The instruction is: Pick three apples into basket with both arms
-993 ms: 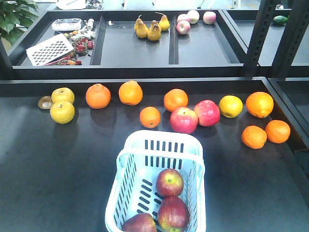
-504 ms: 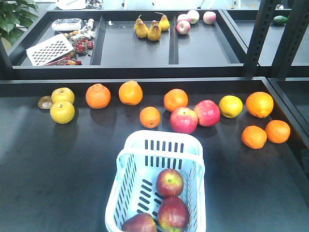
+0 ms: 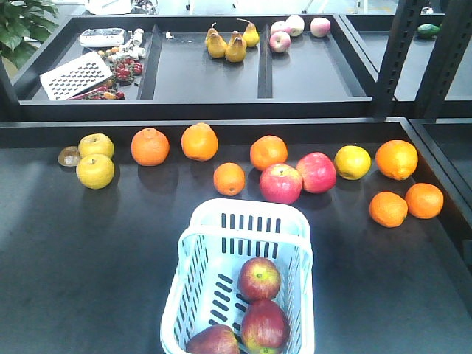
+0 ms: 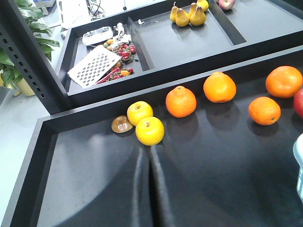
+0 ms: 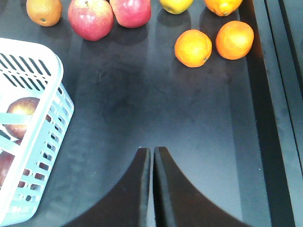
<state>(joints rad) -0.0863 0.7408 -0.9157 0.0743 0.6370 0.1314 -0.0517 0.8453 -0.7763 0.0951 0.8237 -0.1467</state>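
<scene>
The pale blue-white basket (image 3: 248, 212) stands at the table's near edge, and three dark red apples (image 3: 259, 279) (image 3: 264, 324) (image 3: 212, 341) lie inside it. In the front view neither arm shows. My left gripper (image 4: 146, 149) is shut and empty above the dark table, just short of a yellow fruit (image 4: 149, 130); the basket's edge (image 4: 299, 161) shows far to its right. My right gripper (image 5: 152, 150) is also shut and empty, over bare table to the right of the basket (image 5: 45, 137), where two apples show through the rim.
Two lighter pink-red apples (image 3: 280, 183) (image 3: 316, 172) sit behind the basket among several oranges (image 3: 229, 178) and yellow fruits (image 3: 95, 170). Two oranges (image 5: 192, 48) lie ahead of the right gripper. A raised ledge and a back shelf with pears (image 3: 234, 44) lie beyond; a black post (image 3: 394, 55) stands right.
A dark shape at the right edge of the front view has slid almost out of the frame. The basket, apples and other fruit have not moved.
</scene>
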